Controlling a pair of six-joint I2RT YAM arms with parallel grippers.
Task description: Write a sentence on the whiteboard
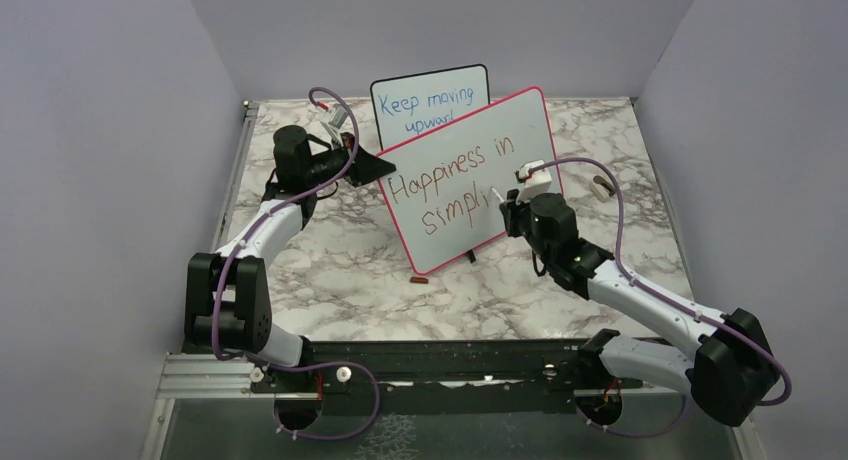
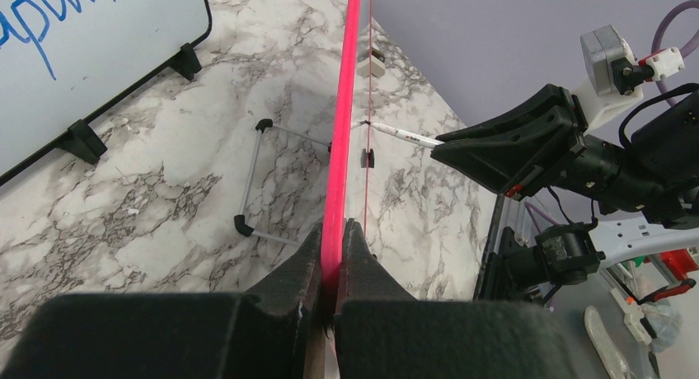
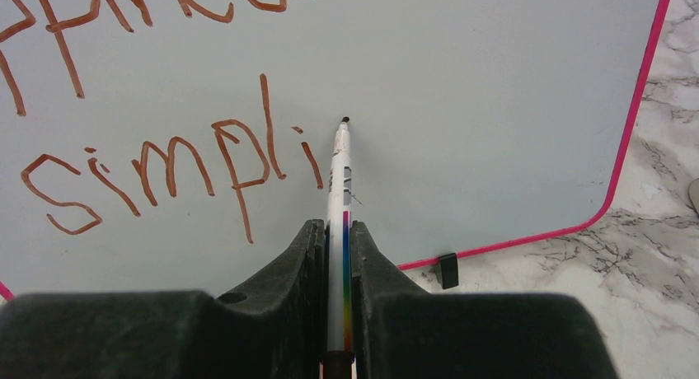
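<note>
Two grips: left claw [image 2: 331, 232] on whiteboard [image 3: 494, 107] edge; right claw [image 3: 338, 232] on marker [image 3: 339, 181].

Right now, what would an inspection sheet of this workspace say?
Surface: marble-pattern table, nothing spilled.
Job's things: pink-framed whiteboard standing tilted; sentence reads "Happiness in simpli" so far; marker tip just past the last letter.
Clutter: second board with blue writing behind; small brown piece in front; white object at right.
Grippers: left gripper shut on the whiteboard's edge; right gripper shut on the marker.
Cables: purple cables looping along both arms.
Surroundings: plain lavender walls.
</note>
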